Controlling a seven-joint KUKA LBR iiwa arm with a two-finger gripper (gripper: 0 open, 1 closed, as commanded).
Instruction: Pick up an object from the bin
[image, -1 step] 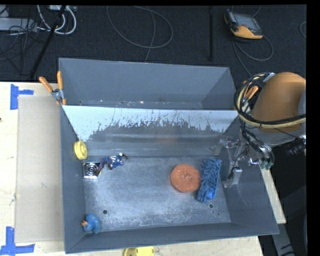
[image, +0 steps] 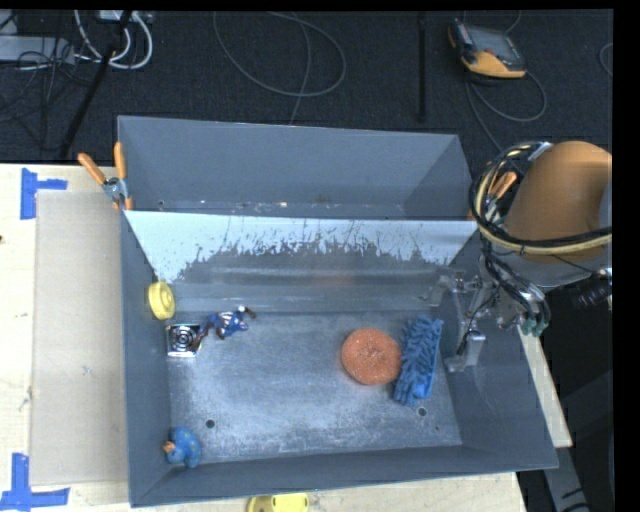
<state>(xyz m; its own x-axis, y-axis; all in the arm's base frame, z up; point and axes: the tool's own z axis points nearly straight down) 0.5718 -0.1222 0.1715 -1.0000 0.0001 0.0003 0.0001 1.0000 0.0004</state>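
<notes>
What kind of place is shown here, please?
Probably a robotics lab or test cell: a robot arm's gripper hangs over a grey metal bin, and cables lie on the dark floor behind it.

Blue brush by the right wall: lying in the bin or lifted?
Lying in the bin: the blue brush rests on the floor beside the orange scrubber, the gripper alongside.

orange dome cover (image: 565, 190) w/ black cables (image: 492, 205) looped round, grey metal gripper (image: 466, 350).
</notes>
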